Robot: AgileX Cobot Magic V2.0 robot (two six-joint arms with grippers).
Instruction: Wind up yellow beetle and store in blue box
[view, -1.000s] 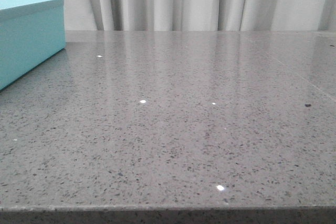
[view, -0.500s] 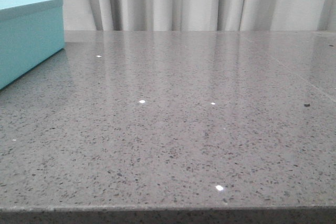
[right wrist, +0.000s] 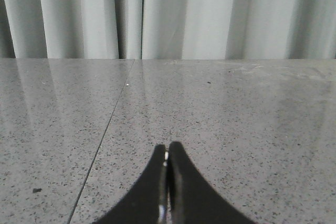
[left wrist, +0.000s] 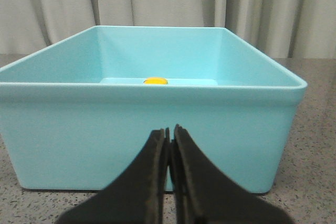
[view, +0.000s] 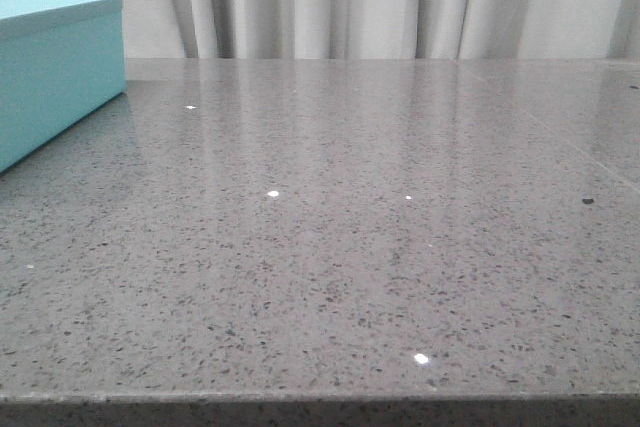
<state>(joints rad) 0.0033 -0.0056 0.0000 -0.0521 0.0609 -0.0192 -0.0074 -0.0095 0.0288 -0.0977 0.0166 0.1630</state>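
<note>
Pressing together with nothing between them, the fingers of the left gripper (left wrist: 169,135) sit at the bottom centre of the left wrist view, just short of the near wall of the blue box (left wrist: 152,124). Beyond them, a sliver of the yellow beetle (left wrist: 156,81) shows over the rim, resting on the box floor near the far wall. The right gripper (right wrist: 167,153) is likewise closed and empty, low over the bare speckled surface (right wrist: 236,114).

The beetle looks small, hard and glossy, so probably light and slippery; its flanks between the wheels seem the safest place to hold it.

Only the left wrist view sees inside the box. The front view shows just a box corner at the upper left, no toy and no arms.
</note>
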